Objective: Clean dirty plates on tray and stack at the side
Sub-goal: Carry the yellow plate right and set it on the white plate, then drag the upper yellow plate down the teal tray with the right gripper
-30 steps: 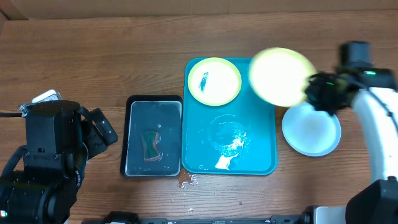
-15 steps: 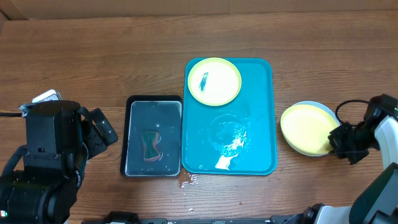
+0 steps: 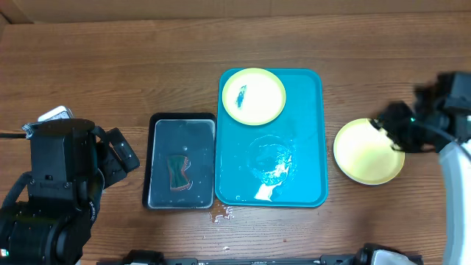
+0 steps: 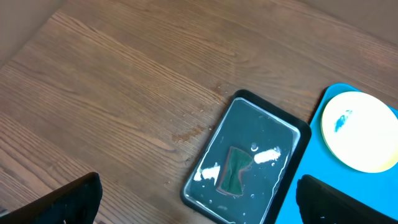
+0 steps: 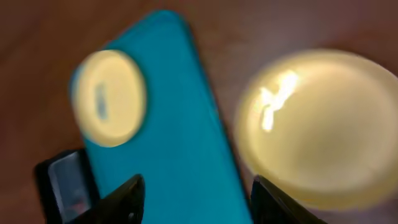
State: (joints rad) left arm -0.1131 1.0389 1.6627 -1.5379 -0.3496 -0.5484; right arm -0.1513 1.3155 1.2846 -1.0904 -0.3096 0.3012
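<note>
Right end effector (image 5: 198, 198) spread; two yellow plates (image 3: 254, 96).

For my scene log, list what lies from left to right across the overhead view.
The left arm → black basin → turquoise tray → yellow plate on a pale blue plate.
</note>
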